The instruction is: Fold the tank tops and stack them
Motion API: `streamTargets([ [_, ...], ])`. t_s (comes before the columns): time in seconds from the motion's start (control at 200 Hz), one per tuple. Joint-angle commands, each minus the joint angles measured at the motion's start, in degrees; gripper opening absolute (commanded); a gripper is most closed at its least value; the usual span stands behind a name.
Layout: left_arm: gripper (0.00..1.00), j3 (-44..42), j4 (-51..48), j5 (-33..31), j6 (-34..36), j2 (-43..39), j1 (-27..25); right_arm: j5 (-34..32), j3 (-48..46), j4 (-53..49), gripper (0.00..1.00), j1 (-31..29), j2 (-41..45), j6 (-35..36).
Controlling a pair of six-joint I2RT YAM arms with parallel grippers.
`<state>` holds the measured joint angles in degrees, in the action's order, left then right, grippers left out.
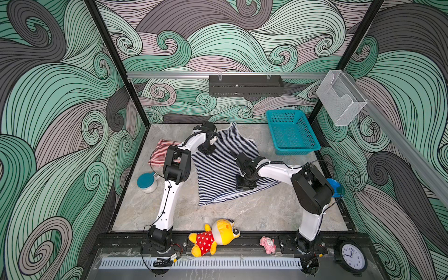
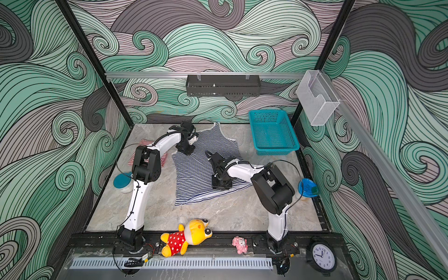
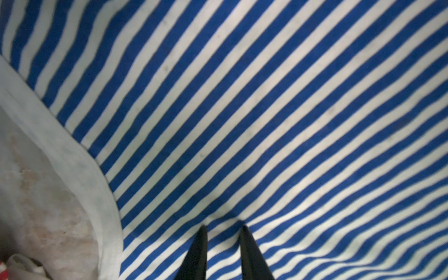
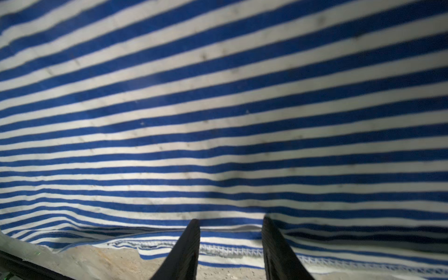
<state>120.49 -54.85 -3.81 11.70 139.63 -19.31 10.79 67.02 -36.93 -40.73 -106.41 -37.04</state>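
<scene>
Where the dial is laid on the table [image 1: 242,213] with twelve at the back wall, the surface is grey marble-patterned board. The walls [image 1: 60,97] carry green and grey wave swirls. A black tray [image 1: 244,86] hangs on the back rail at twelve, and a clear holder [image 1: 341,99] on the side rail at two.

On the surface:
- A teal basket [image 1: 298,149] stands at one.
- A teal-lidded jar [image 1: 146,181] stands at nine.
- A blue bowl [image 1: 335,188] sits at four.

On the front frame, a plush toy [image 1: 213,236] lies at six. A pink toy [image 1: 268,244] and a clock [image 1: 351,257] sit toward five.

The navy tank top [image 1: 218,174] lies spread across the table centre, straps toward twelve. The red tank top [image 1: 160,150] lies folded at ten, partly behind the left arm.

The left gripper [image 3: 223,226] is down on the navy tank top at its eleven o'clock corner, beside the white armhole trim. Its jaws stand a narrow gap apart and the stripes pucker toward the tips. Whether a pleat is pinched cannot be told.

The right gripper [image 4: 230,219] is at the top's four o'clock side, just inside the hem. Its jaws are spread wider, tips touching flat cloth, with nothing clamped.
</scene>
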Motion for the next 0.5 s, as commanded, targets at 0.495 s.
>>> streamTargets([
  [0.495,0.25,-1.9,-2.6,0.3,-1.1,-0.6,0.1,-3.0,-2.2,-5.8,0.45,-0.1,8.9,-1.5],
])
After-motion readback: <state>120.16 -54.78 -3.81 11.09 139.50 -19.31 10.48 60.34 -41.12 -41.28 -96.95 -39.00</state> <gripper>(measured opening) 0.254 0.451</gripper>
